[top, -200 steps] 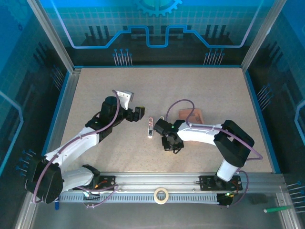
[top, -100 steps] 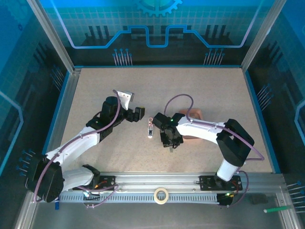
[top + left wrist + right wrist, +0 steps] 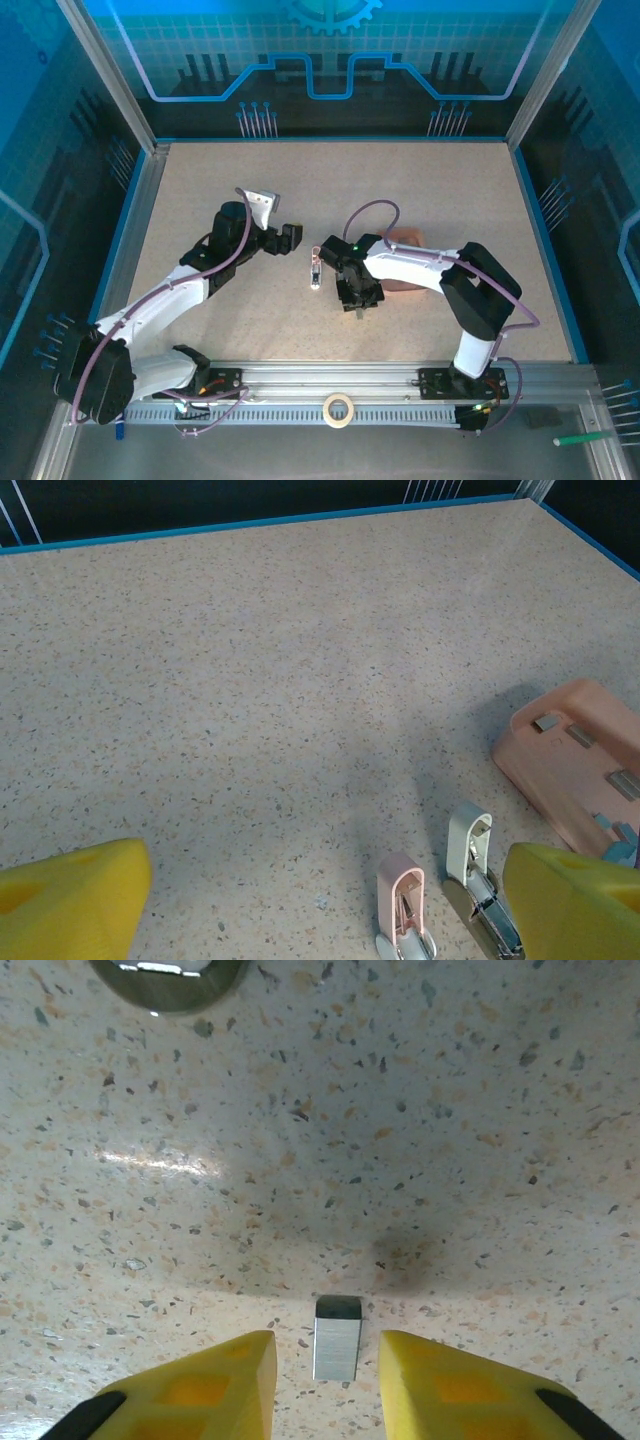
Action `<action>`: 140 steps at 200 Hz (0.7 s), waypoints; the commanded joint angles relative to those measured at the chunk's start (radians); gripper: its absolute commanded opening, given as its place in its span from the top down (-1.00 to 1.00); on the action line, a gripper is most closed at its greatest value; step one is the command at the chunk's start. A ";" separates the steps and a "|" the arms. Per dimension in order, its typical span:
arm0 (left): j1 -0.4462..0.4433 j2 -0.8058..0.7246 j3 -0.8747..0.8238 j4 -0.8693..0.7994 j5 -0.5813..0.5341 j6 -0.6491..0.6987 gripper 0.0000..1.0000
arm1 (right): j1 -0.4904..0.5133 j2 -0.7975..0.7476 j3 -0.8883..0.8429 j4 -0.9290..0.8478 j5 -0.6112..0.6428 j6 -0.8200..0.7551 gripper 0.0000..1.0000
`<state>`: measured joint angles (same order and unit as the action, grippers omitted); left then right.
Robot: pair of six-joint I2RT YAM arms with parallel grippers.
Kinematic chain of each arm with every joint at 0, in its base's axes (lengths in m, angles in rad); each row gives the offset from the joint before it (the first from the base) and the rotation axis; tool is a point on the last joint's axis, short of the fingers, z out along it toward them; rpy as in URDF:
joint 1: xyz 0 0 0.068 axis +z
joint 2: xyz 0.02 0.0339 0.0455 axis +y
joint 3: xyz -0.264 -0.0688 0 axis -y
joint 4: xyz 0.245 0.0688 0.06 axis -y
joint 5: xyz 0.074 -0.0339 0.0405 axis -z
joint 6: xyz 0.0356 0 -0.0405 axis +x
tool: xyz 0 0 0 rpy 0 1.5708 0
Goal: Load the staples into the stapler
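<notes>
My right gripper (image 3: 327,1348) is spread, gaps showing either side of the tiny dark grey metal staple strip (image 3: 337,1338) between its fingers above the speckled beige table (image 3: 300,1110), while my left gripper (image 3: 325,865), spread wide, hovers by the small pink-and-white open stapler (image 3: 405,908).

Honestly, there's no readable text, number or brand name anywhere in these shots. The closest thing to a sign is a blue gear emblem (image 3: 330,10) on the back wall (image 3: 420,40) at 12 o'clock in the top view, with circuit-style lines under it and no lettering. If the stapler (image 3: 314,268) carries any marking, it's too small to make out.
</notes>
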<state>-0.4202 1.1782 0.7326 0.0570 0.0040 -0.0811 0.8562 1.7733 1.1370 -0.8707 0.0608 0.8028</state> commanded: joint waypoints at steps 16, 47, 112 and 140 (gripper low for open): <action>0.009 0.002 0.032 -0.006 0.003 -0.023 -0.84 | -0.019 0.032 -0.014 -0.004 -0.032 -0.009 0.34; 0.010 0.001 0.032 -0.006 0.006 -0.024 -0.84 | -0.017 0.047 -0.023 -0.004 -0.028 -0.008 0.35; 0.011 0.000 0.033 -0.006 0.005 -0.022 -0.84 | -0.022 0.070 -0.044 0.040 -0.045 -0.005 0.46; 0.011 0.000 0.032 -0.005 0.008 -0.022 -0.84 | -0.028 0.079 -0.061 0.058 -0.047 -0.001 0.57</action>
<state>-0.4194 1.1782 0.7326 0.0570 0.0040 -0.0811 0.8429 1.8175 1.1141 -0.8391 0.0235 0.8036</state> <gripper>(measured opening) 0.921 0.240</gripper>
